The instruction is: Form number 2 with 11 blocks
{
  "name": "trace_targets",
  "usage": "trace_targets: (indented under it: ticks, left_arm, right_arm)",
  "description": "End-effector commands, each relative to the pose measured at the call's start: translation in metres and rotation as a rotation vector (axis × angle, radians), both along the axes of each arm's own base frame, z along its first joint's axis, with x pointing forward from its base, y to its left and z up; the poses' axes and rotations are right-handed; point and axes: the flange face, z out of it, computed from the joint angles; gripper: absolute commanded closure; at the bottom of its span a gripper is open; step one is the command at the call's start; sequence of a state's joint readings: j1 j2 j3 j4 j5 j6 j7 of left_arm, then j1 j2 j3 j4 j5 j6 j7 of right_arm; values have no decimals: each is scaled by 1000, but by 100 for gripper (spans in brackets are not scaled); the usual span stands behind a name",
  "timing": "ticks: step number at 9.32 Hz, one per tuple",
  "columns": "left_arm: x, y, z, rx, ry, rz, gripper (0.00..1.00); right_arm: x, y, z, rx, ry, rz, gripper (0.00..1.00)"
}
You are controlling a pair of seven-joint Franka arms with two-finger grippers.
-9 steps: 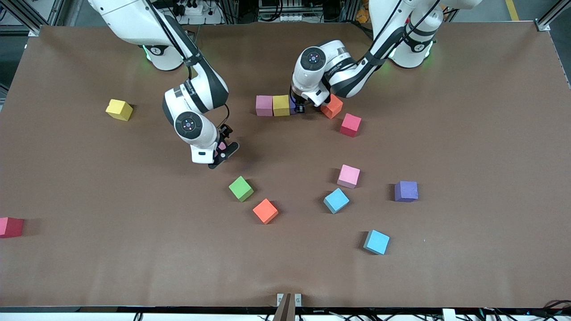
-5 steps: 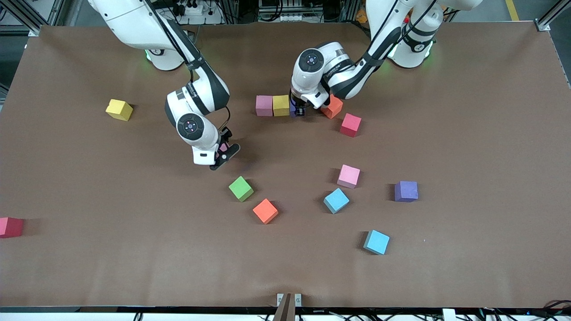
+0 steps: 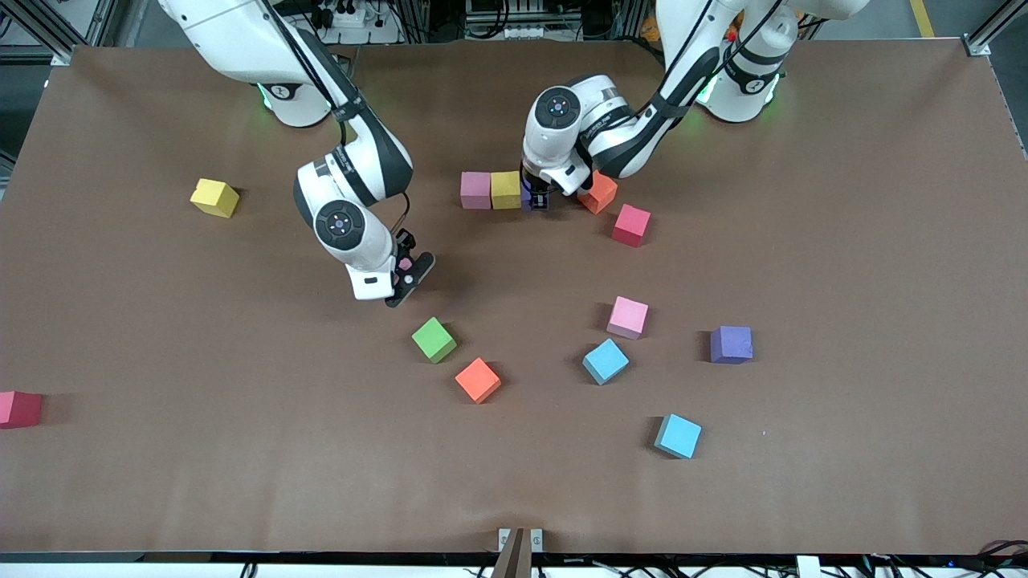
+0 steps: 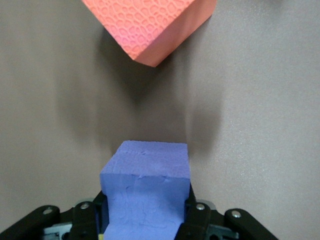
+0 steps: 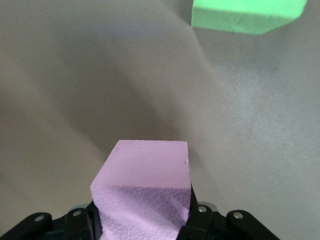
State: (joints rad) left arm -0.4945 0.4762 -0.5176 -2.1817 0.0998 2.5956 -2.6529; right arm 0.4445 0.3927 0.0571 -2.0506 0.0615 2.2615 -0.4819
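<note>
Blocks gripped: purple block [image 4: 146, 192] in left end effector [image 3: 539, 197], pink block [image 5: 144, 192] in right end effector [image 3: 404, 277].

The left claw [image 4: 147, 220] is clamping a purple block [image 4: 146, 195] between its two black fingers [image 4: 197, 220], which are pressing against the block's opposite sides. The block is sitting square in the grip, its flat top face showing. From the purple block, an orange block [image 4: 150, 25] is lying toward twelve o'clock, well apart from it and turned so that one corner is pointing back at the purple block. The bare brown tabletop [image 4: 260, 125] is stretching between them, with soft shadows falling under both blocks.
</note>
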Motion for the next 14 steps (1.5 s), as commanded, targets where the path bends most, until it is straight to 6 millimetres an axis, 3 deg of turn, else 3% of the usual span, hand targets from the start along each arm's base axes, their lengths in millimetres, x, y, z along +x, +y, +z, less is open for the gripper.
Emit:
trace_targets:
  ticks: [1,5,6,7,9,11,14]
  left_arm:
    - [-10,-5,-15,22,9,-29,100]
    - [-13,-6,-16,24,10,-36,100]
    - [-12,-6,-15,23,10,-35,32]
    - [-14,-7,-14,35,14,-39,26]
    - [-13,-6,-11,47,14,-42,25]
    - [-14,-6,-6,62,15,-40,25]
    - [-11,-5,5,72,5,-34,25]
  right_arm:
    - [-8,7,35,15,6,108,100]
    - [-15,45,84,65,-9,288,100]
    - [-13,47,101,64,-5,297,100]
    - [-13,49,118,52,12,313,100]
    - [-9,55,140,39,30,298,100]
    - [-19,69,133,10,33,176,100]
    - [-15,71,116,-16,45,65,100]
